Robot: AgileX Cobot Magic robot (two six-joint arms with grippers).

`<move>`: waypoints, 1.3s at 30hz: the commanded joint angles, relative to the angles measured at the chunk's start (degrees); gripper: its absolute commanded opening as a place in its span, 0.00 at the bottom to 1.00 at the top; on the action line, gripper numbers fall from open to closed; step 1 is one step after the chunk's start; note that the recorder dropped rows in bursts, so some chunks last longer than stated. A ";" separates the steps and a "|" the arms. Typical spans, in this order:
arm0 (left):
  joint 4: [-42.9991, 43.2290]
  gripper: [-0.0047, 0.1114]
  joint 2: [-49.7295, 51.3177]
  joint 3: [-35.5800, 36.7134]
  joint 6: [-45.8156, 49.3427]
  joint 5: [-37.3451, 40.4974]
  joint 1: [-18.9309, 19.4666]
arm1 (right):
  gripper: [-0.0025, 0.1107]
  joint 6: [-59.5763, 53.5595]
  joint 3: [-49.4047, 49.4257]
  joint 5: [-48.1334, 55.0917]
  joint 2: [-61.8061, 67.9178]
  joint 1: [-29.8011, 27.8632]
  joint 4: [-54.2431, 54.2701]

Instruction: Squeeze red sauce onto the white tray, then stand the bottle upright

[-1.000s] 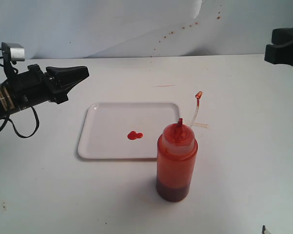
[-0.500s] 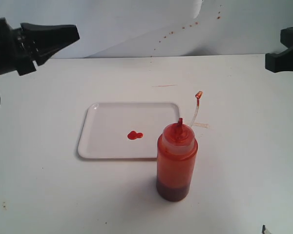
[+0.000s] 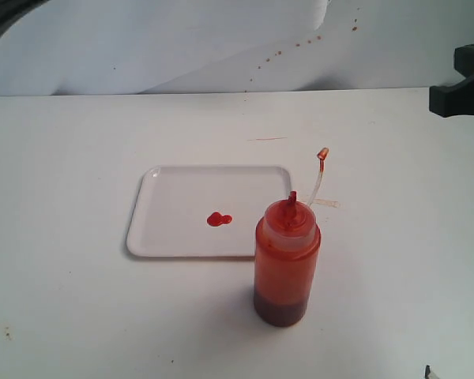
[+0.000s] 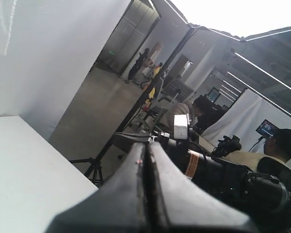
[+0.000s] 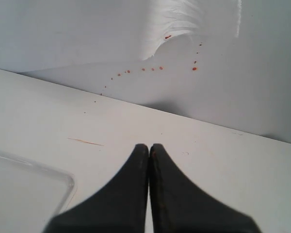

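The orange-red squeeze bottle (image 3: 287, 264) stands upright on the table just off the near right corner of the white tray (image 3: 174, 189). Its small cap (image 3: 322, 153) hangs on a clear tether beside the red nozzle. A small blob of red sauce (image 3: 218, 219) lies near the tray's middle. My left gripper (image 4: 147, 148) is shut and empty, lifted away and pointing off the table; only a dark sliver of that arm shows at the exterior view's top left corner. My right gripper (image 5: 149, 147) is shut and empty above the table, and a tray corner (image 5: 58, 178) shows beside it.
Tiny dried reddish specks (image 3: 296, 45) dot the white backdrop, and a thin reddish streak (image 3: 265, 139) marks the table behind the tray. The right arm's dark body (image 3: 462, 83) sits at the right edge. People and equipment show beyond the table in the left wrist view.
The left arm has risen up and to the left, almost out of the exterior view. The right arm, bottle, tray and sauce have stayed put.
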 commanded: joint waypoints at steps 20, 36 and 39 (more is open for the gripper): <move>8.79 0.04 -40.04 -0.09 -11.44 33.16 0.00 | 0.02 -0.17 -0.17 -0.30 -0.29 0.03 0.50; 22.58 0.04 -67.58 0.53 -12.41 40.78 0.11 | 0.02 -0.17 -0.17 -0.27 -0.26 0.03 0.50; 22.12 0.04 -67.58 1.50 -13.48 41.58 0.11 | 0.02 -0.17 -0.17 -0.27 -0.26 0.03 0.50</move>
